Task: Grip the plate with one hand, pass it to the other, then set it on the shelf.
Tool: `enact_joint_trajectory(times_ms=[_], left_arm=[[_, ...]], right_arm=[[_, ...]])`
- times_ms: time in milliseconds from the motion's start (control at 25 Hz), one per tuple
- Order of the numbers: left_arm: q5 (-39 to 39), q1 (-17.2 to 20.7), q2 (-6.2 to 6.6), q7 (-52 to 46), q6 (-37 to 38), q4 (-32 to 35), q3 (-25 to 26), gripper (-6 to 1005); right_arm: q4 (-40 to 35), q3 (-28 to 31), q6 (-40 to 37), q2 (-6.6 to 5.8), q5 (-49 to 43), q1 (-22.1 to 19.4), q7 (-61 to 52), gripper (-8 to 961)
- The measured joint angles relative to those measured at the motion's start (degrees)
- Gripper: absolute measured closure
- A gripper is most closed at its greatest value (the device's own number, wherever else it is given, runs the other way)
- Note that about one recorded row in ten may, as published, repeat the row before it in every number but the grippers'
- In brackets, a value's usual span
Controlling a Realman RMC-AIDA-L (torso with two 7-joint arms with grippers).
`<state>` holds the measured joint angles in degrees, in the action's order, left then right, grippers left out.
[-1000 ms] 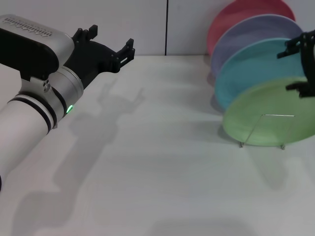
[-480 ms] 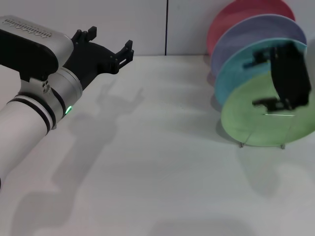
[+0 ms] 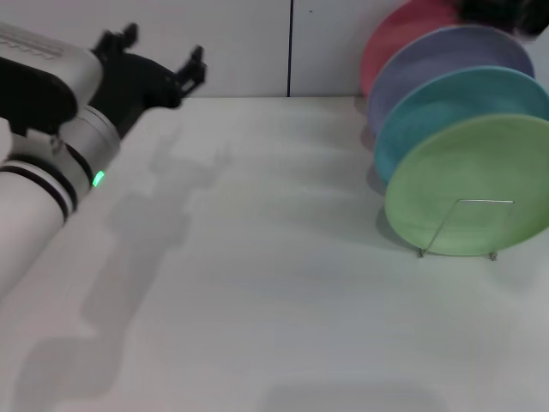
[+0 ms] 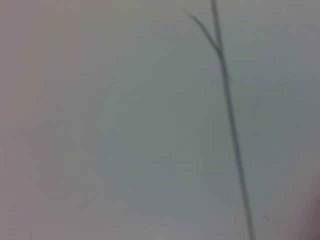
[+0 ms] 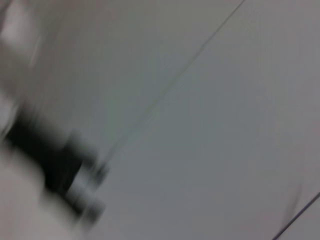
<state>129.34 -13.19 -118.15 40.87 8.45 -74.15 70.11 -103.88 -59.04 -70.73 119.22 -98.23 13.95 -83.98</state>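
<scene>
Surface: a plain white matte tabletop [image 3: 257, 283], meeting a pale wall [image 3: 257, 43] at the far edge; one thin dark vertical seam [image 3: 290, 47] runs down the wall. Soft grey shadows of the arm lie on the table below the left gripper.

Left gripper [image 3: 154, 58]: black, two-fingered, on a silver-white arm [image 3: 51, 163] with a green glowing ring [image 3: 98, 179]. It hangs above the table's far left part, fingers spread wide, nothing between them, pointing toward the wall.

Round light-green matte plastic plate [image 3: 470, 184], shallow raised rim: well apart from the left gripper, across the table on its far right side. It stands on edge, leaning back, its face turned toward the table's front and left. Surface even and unmarked.

Thin silver wire dish rack [image 3: 467, 225]: a loop crosses the plate's lower face, two small feet on the table.

Behind the plate, overlapping in a row toward the wall: teal plate [image 3: 446, 94], lavender plate [image 3: 437, 53], pink plate [image 3: 396, 39].

Right gripper [image 3: 506, 13]: a dark blurred shape at the upper edge above the plates; finger state cannot be told.
</scene>
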Motion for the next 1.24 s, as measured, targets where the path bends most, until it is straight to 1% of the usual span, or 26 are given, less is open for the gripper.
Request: enact_joint_trajectory(times_ms=[80,200,240,280,320,360,400,440,480,520,560,600,680,720,760,800,840,880,920,960,1120,1160,1240], left_arm=[[0.73,0.48,0.00,0.01,3.50,0.27,0.28,129],[1.10,1.34,-0.01,0.02,10.15,1.78,0.21,129],[1.43,1.60,-0.03,-0.01,13.93,3.16,-0.03,129],[1.43,1.60,-0.03,-0.01,13.93,3.16,-0.03,129],[1.71,1.70,-0.05,-0.19,16.63,4.48,-0.23,129],[1.71,1.70,-0.05,-0.19,16.63,4.48,-0.23,128],[1.71,1.70,-0.05,-0.19,16.63,4.48,-0.23,128],[2.36,1.91,-0.10,-2.76,26.13,9.84,-1.36,128],[2.39,1.53,-0.10,-5.45,30.43,13.35,-1.49,128],[2.39,1.45,-0.11,-6.31,31.58,14.14,-1.50,128],[2.51,0.87,-0.14,-10.25,36.27,18.11,-1.62,128],[2.65,0.59,-0.13,-12.23,38.66,20.16,-1.70,128],[3.54,-0.05,-0.10,-17.40,43.79,24.84,-1.94,128],[5.11,-0.76,-0.08,-22.64,48.57,29.92,-2.01,128],[5.54,-0.96,-0.08,-23.94,49.71,31.26,-1.99,128],[6.38,-1.46,-0.11,-26.24,52.00,34.44,-1.93,128],[6.75,-1.86,-0.13,-27.56,53.24,36.45,-1.89,128],[6.75,-1.86,-0.13,-27.56,53.24,36.45,-1.89,128],[6.91,-2.73,-0.22,-29.75,54.62,40.28,-1.87,128],[6.91,-3.06,-0.27,-30.63,54.91,41.84,-1.86,128],[6.89,-3.44,-0.35,-32.93,55.43,44.49,-1.85,128],[6.89,-3.98,-0.41,-34.06,56.76,47.08,-2.14,128],[6.90,-4.62,-0.46,-34.14,57.50,48.74,-2.27,128]], right_arm=[[4.82,3.03,-0.02,0.07,16.71,-4.42,5.59,251],[11.90,4.03,-0.98,0.28,34.66,-10.93,13.71,251],[16.41,3.62,-2.23,0.42,41.50,-13.51,18.72,251],[20.28,3.29,-4.13,0.44,47.12,-14.65,23.38,251],[26.59,2.67,-7.18,0.43,53.96,-15.66,29.94,251],[40.19,2.49,-15.94,0.21,66.22,-15.90,40.60,251],[40.19,2.49,-15.94,0.21,66.22,-15.90,40.60,251],[46.46,3.22,-20.38,0.11,70.67,-15.28,44.22,251],[51.78,4.09,-23.57,0.10,73.71,-14.62,46.37,251],[57.51,5.21,-26.68,0.11,76.79,-13.67,48.21,251],[69.06,7.59,-29.58,0.12,82.47,-10.93,51.67,251],[69.06,7.59,-29.58,0.12,82.47,-10.93,51.67,251],[79.20,10.63,-30.65,-0.28,85.99,-7.87,54.85,251],[83.52,12.47,-30.39,-0.51,86.95,-6.39,56.20,251],[89.62,16.06,-28.49,-0.81,87.72,-4.26,58.83,251],[89.62,16.06,-28.49,-0.81,87.72,-4.26,58.83,251],[91.51,17.68,-26.75,-0.80,87.87,-3.44,60.62,251],[92.82,19.99,-23.41,-0.53,88.07,-2.45,63.06,251],[92.82,19.99,-23.41,-0.53,88.07,-2.45,63.06,251],[93.04,20.55,-22.06,-0.41,87.99,-2.17,63.64,251],[93.61,20.69,-20.38,-0.40,87.72,-1.92,63.67,251],[93.74,20.93,-19.84,-0.40,87.72,-1.74,63.67,251],[93.82,21.09,-19.57,-0.40,87.72,-1.63,63.68,251]])
